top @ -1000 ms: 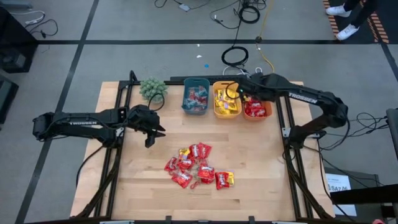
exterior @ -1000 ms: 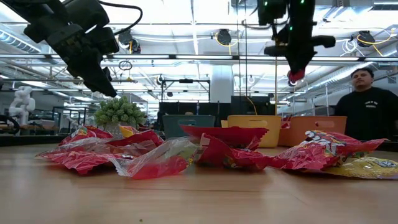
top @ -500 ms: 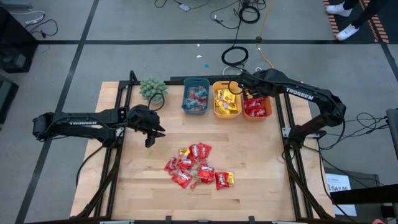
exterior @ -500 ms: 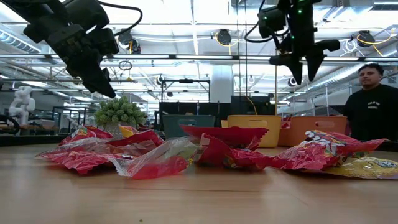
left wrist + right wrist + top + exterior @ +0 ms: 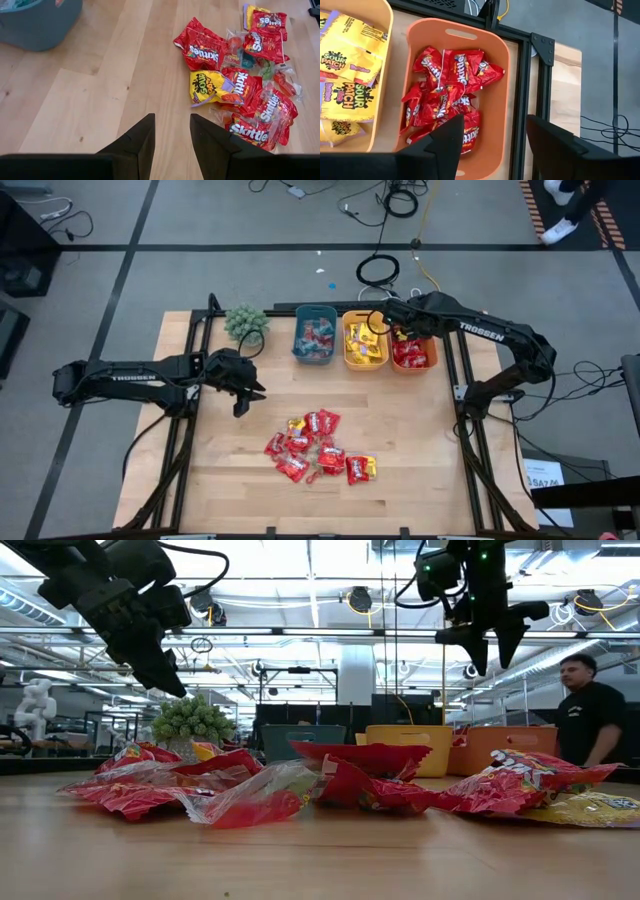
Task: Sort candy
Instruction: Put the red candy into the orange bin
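The candy lies in a loose pile in the middle of the table, mostly red packets with a yellow one among them. More red packets fill the orange bin. Yellow packets lie in the yellow bin. My right gripper hangs open above the bins, nothing between its fingers. My left gripper hovers left of the pile with a narrow gap and nothing in it.
A teal bin with a few sweets stands left of the yellow one at the table's far edge. A small green plant stands at the far left. Black frame rails run along both sides. A person stands beyond the table.
My right gripper has opened above the bins and let go of a red packet, which no longer shows between its fingers. The person behind the table has turned and shifted.
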You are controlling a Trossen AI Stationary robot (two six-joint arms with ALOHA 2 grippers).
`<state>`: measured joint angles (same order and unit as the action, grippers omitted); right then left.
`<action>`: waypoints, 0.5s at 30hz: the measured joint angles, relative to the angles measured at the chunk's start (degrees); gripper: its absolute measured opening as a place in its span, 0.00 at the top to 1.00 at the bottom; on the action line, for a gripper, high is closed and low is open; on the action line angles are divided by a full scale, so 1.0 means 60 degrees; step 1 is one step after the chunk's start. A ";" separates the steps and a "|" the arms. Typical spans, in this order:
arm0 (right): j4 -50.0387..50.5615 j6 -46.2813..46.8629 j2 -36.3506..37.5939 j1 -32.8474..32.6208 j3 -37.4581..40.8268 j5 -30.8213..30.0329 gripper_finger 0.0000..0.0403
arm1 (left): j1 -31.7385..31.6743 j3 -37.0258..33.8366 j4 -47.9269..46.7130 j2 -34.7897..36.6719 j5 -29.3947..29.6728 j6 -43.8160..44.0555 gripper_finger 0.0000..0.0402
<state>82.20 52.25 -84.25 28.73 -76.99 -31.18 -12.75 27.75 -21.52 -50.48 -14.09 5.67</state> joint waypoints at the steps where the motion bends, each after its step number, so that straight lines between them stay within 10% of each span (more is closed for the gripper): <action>1: -0.0001 -0.0020 0.0000 0.0001 0.0000 0.0000 0.48 | 0.0000 0.0000 0.0000 0.0000 -0.0003 0.0003 0.67; 15: -0.1632 -0.0361 0.0745 -0.2455 -0.0007 -0.0007 0.49 | 0.0003 0.0000 0.0006 0.0000 -0.0003 0.0772 0.67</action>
<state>72.41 50.09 -79.78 14.00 -77.03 -31.22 -12.74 27.75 -21.48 -50.48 -14.11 10.30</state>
